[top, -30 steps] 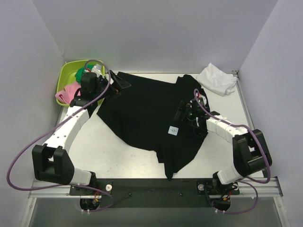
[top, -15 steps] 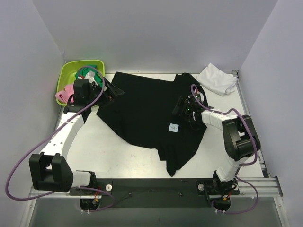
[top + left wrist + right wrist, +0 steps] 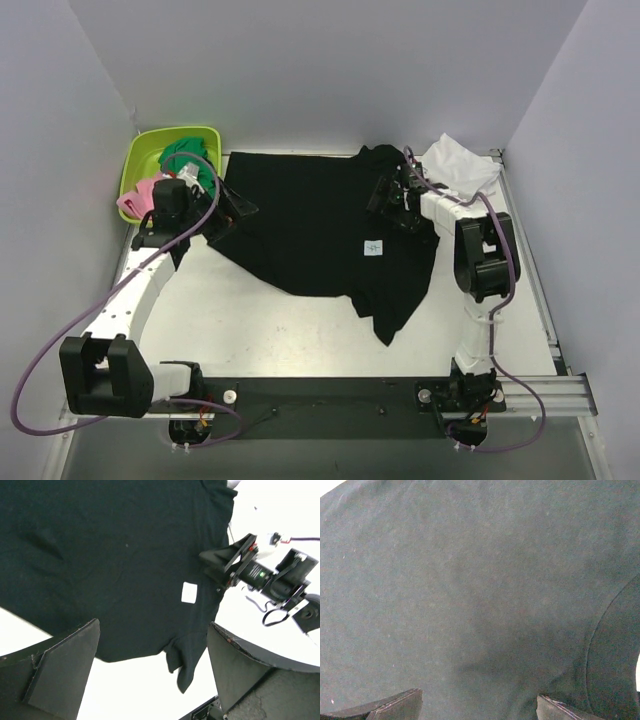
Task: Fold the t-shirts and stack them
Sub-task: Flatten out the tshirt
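The left gripper (image 3: 238,206) is wide open at the left edge of the black t-shirt (image 3: 300,235). The right gripper (image 3: 386,196) is wide open too, low over its right side. This shirt lies spread on the worktop (image 3: 250,320). The white t-shirt (image 3: 460,165) sits bunched far right.

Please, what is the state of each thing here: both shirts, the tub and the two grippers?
black t-shirt: spread flat on the table, unfolded.
white t-shirt: loose heap at the far right corner.
lime-green tub: holds pink and green cloth.
left gripper: open, empty, at the black t-shirt's left edge.
right gripper: open, empty, over the black t-shirt.
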Controlling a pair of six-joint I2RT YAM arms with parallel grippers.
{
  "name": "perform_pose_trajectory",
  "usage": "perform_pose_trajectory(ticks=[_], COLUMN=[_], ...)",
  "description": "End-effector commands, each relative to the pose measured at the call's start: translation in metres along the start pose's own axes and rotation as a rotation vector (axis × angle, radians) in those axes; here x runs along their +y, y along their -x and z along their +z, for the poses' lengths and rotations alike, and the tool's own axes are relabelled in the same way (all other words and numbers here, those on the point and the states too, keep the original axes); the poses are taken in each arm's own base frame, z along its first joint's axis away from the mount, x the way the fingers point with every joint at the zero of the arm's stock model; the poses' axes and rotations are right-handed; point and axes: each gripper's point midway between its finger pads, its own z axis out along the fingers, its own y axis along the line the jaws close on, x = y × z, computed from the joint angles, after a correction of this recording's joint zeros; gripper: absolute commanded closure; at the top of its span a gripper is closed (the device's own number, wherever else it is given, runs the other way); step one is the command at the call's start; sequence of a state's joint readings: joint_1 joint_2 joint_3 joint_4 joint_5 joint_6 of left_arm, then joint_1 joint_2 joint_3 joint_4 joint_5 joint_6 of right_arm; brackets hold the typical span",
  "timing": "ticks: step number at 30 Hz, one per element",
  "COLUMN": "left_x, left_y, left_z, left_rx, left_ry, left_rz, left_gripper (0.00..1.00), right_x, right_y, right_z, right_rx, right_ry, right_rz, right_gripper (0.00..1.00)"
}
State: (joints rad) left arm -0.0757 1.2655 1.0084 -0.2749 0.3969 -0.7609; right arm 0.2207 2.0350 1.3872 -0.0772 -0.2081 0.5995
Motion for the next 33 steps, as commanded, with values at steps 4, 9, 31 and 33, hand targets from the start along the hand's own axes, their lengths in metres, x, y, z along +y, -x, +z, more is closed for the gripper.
perform_pose_trajectory(ticks=[4,9,31,33], left_x=[0.019,0.042,0.101,0.102], left_y=[-0.027,-0.043,-0.004,-0.006], left_z=[-0.010,0.004,0.093,0.098], left_rx=[0.015,0.085,0.250,0.260], left_ry=[0.087,0.202,0.685,0.702], left_rz=[0.077,0.125,0.262,0.280], left_gripper=[0.02,0.03,0.15,0.15], right_x=[-0.036,-0.021,0.027,0.022], right_y=[0.021,0.035,-0.047,-0.053], right_z=[0.005,-0.024,-0.154,-0.158], right_rx=[0.086,0.001,-0.194,-0.196], right_ry=[-0.136,-0.118,-0.023,-0.026], right_rz=[-0.043,-0.115,-0.358,-0.361], right_gripper=[0.00,0.00,0.00,0.00])
